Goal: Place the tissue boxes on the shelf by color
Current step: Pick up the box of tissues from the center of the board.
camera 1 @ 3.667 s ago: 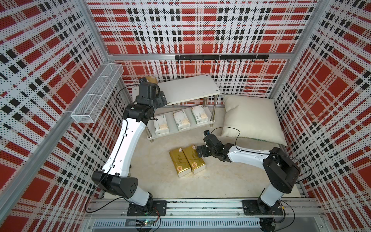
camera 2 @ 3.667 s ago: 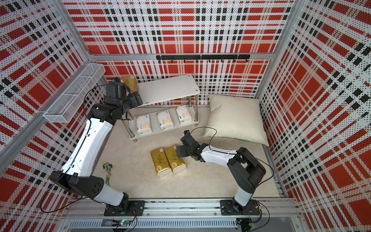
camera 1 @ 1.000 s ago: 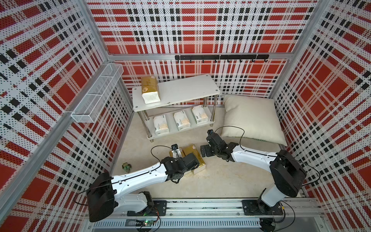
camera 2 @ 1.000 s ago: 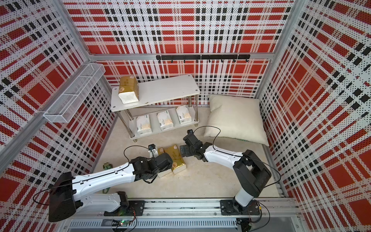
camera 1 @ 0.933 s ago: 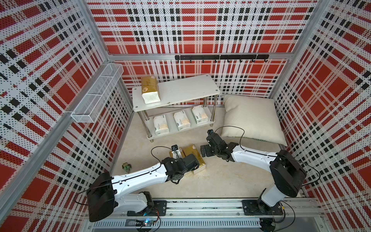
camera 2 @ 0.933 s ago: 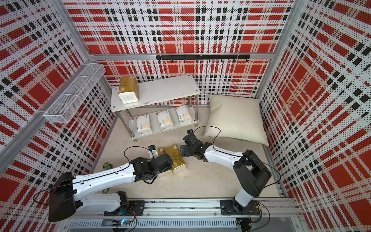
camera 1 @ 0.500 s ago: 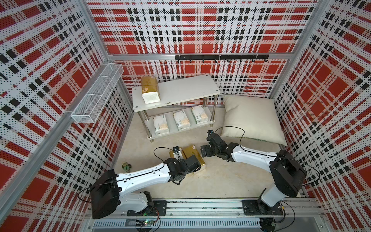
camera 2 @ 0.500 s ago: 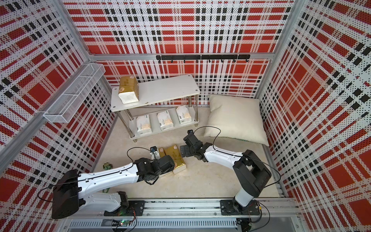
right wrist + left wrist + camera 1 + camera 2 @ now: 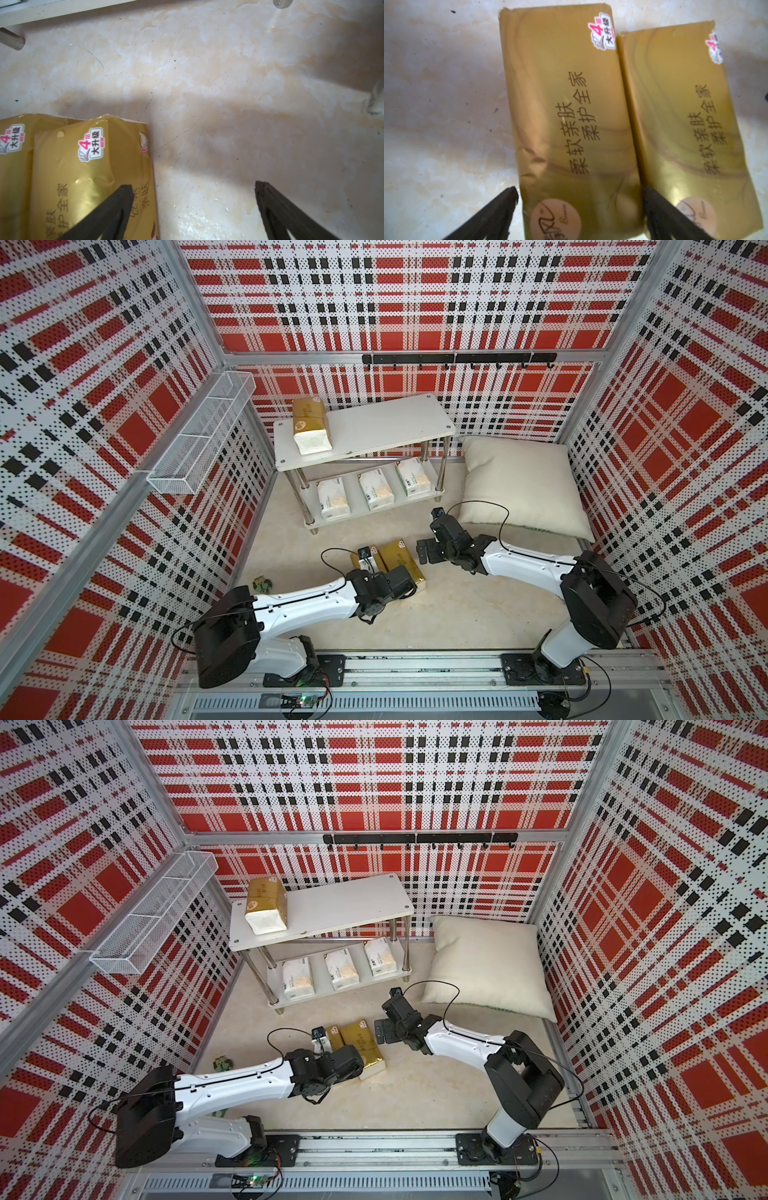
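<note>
Two gold tissue boxes lie side by side on the floor, one (image 9: 571, 116) to the left of the other (image 9: 401, 562). My left gripper (image 9: 580, 189) is open over the logo end of the left one, a finger on each side; a sliver of floor shows by one finger. My right gripper (image 9: 193, 185) is open just right of the packs (image 9: 428, 553), over bare floor. A third gold pack (image 9: 311, 427) lies on the shelf's top board (image 9: 386, 427). Three white packs (image 9: 376, 489) sit on the lower tier.
A cream pillow (image 9: 521, 485) leans at the back right, close behind my right arm. A white wire basket (image 9: 203, 435) hangs on the left wall and a black hook rail (image 9: 457, 359) on the back wall. A small green object (image 9: 261, 584) lies by the left wall.
My left arm went from the shelf, leaving a gold pack on top, down to the floor packs. In the last second it edged forward and its jaws widened. The right arm barely moved.
</note>
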Action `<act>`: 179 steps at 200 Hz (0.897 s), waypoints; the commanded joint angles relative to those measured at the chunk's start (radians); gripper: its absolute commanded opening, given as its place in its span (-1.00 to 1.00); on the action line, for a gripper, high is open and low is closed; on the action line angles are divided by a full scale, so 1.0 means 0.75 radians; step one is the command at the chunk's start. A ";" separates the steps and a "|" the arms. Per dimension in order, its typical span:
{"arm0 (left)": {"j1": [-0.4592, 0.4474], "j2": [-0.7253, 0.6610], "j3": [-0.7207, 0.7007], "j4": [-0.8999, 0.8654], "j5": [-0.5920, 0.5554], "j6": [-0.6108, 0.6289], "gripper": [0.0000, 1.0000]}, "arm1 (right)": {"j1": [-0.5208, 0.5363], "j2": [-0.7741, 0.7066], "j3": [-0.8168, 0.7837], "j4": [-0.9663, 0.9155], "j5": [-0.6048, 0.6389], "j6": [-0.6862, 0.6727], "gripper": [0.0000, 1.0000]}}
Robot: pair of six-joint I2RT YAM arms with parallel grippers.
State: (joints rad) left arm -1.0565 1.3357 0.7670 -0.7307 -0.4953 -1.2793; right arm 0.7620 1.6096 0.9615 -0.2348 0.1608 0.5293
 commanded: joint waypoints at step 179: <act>-0.014 0.052 -0.170 0.137 -0.109 -0.018 0.98 | -0.007 -0.021 -0.039 0.047 -0.026 0.014 1.00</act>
State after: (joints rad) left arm -1.0615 1.3613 0.6346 -0.6392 -0.5335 -1.3148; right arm 0.7616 1.6096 0.9421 -0.2115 0.1413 0.5339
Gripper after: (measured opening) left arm 0.991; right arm 0.999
